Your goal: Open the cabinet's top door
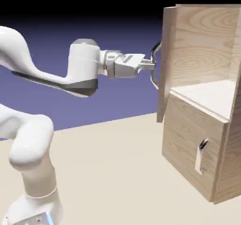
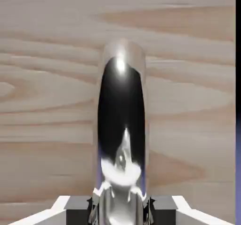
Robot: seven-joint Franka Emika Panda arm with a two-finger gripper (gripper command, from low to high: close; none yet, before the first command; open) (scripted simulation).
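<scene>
A: Top door (image 1: 165, 64)?
B: Swung open, left of the cabinet (image 1: 197, 144) in the exterior view. Wood grain, curved shiny handle (image 2: 121, 120). I've got the gripper (image 2: 120, 210) clamped on the handle.

The tan tabletop (image 1: 108, 172) carries cabinet and robot base.

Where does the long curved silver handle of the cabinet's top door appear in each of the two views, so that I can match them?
Exterior view: upper right of centre, the curved silver metal handle at the gripper's fingertips.
Hand view: centre to bottom edge, between the fingertips.
Shared landmark: the light wood-grain door panel behind it.
</scene>
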